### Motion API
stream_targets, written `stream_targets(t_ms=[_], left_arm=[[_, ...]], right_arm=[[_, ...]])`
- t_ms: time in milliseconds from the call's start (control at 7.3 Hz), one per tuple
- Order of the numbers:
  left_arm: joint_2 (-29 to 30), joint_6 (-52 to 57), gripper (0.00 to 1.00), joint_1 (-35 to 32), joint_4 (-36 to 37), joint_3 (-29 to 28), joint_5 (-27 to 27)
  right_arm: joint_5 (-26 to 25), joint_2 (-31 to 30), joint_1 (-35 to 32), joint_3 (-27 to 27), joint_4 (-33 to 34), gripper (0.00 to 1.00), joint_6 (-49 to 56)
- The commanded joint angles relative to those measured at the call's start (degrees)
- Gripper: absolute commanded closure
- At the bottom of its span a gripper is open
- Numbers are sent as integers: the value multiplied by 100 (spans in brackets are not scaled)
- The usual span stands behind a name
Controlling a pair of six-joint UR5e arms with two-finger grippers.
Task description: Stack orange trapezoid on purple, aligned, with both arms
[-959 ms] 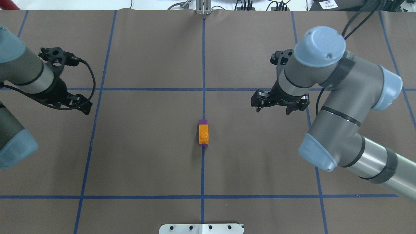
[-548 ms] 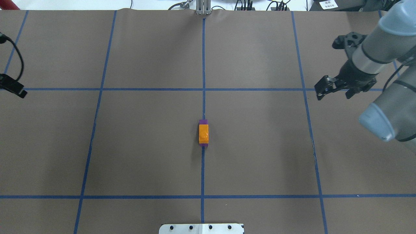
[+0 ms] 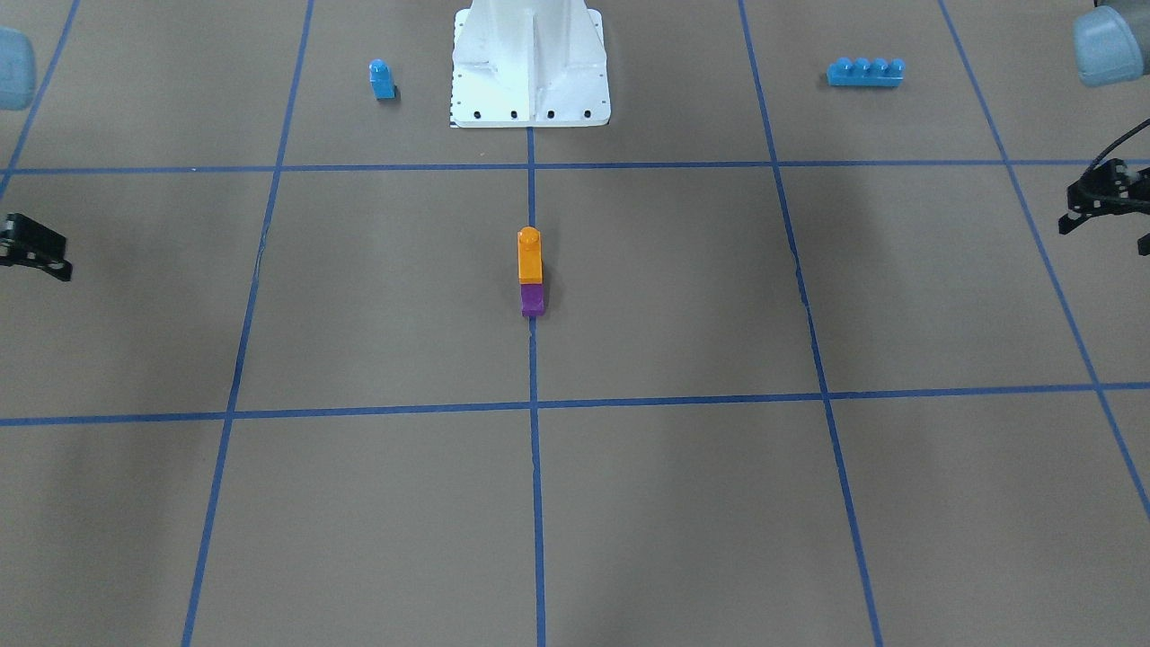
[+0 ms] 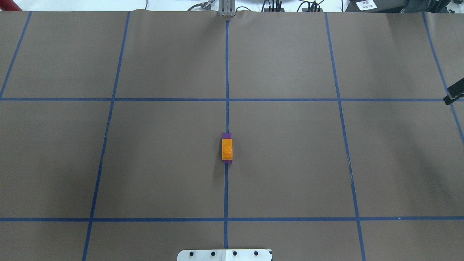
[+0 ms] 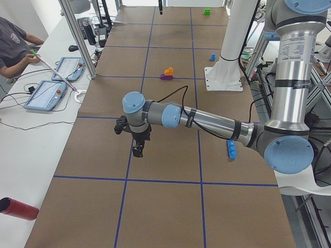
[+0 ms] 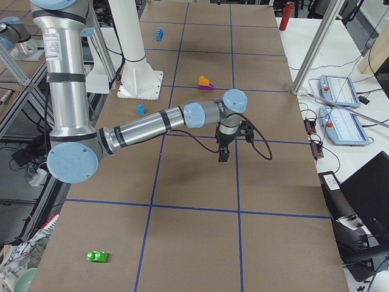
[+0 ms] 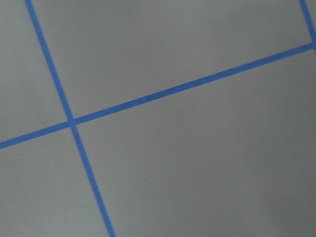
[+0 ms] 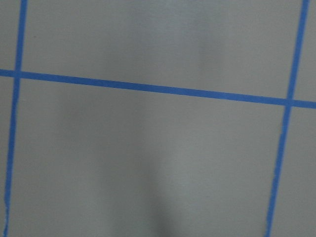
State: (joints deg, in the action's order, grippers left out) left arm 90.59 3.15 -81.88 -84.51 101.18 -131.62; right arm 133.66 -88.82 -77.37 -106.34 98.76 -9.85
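The orange trapezoid [image 4: 227,149] sits on the purple brick [image 4: 227,136] at the table's middle, on the blue centre line. From the front the orange [image 3: 530,256] stands squarely on the purple [image 3: 532,299]. No gripper touches them. My left gripper [image 3: 1105,235] is far out at the table's side, with its fingertips apart and empty. It is out of the overhead view. My right gripper [image 3: 27,252] is far out on the other side; only one finger shows at the overhead edge [image 4: 455,95]. It holds nothing.
A small blue single-stud brick [image 3: 382,79] and a long blue brick [image 3: 864,72] lie on either side of the white pedestal [image 3: 530,67]. A green brick [image 6: 97,256] lies at the table's right end. Operator tablets [image 5: 46,95] lie beside the table.
Both arms have swung outward, away from the stack. The left gripper has left the overhead view and the right one reaches only its edge. The stack has not moved.
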Motion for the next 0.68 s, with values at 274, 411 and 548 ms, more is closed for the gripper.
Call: stream_targets(t_ms=[274, 411, 548], left_arm=[[-76, 36, 0, -398, -49, -486, 93], [-68, -16, 0, -459, 4, -459, 93], [-68, -17, 0, -460, 4, -433, 101]], right_arm=[[-24, -470, -770, 87, 12, 0, 880], [-68, -470, -771, 87, 3, 0, 880], [-216, -479, -771, 104, 3, 0, 880]])
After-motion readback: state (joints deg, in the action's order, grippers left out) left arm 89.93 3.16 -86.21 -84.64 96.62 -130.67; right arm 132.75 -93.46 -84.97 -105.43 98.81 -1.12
